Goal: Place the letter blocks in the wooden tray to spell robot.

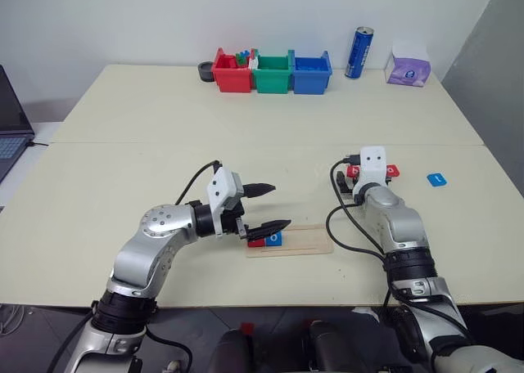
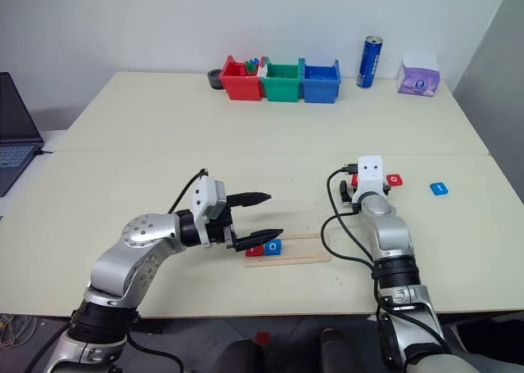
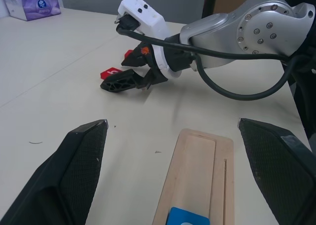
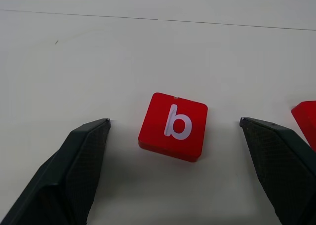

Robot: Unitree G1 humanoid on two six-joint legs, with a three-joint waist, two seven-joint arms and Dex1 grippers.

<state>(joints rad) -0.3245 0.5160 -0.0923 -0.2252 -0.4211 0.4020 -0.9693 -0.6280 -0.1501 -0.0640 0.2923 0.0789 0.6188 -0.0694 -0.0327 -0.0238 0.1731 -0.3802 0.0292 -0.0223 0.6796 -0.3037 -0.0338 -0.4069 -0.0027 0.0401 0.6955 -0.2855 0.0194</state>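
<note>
1. Wooden tray [image 1: 291, 241] lies flat near the front edge of the table [image 1: 147, 119], about midway along it, long axis parallel to that edge.
2. Two letter blocks sit side by side at the tray's left end: a red tile [image 1: 256, 241] outermost, then a blue tile [image 1: 274, 238] touching it. The rest of the tray is bare wood.
3. Left gripper [image 1: 268, 207] points toward the right edge of the table, just above the tray's left end. Fingers spread wide, nothing between them; the lower fingertip [image 1: 279, 224] hangs right over the two seated tiles.
4. Right gripper [image 4: 173, 124], farther back and toward the right side, is tilted down over a red "b" block [image 4: 173, 126]. Jaws fully apart, one on each side of the tile, no contact seen. Tile lies flat on the table, letter up.
5. Another red block [image 2: 395, 179] rests just beside the "b" tile, on its right.
6. Blue letter block [image 1: 437, 179] lies alone nearer the right edge, well apart from the red ones.
7. Along the back edge: red bin [image 1: 232, 72], green bin [image 1: 273, 74], blue bin [image 1: 311, 73] in a row; a blue can [image 1: 359, 52] upright to their right; a purple tissue pack [image 1: 408, 67] near the back right corner.
</note>
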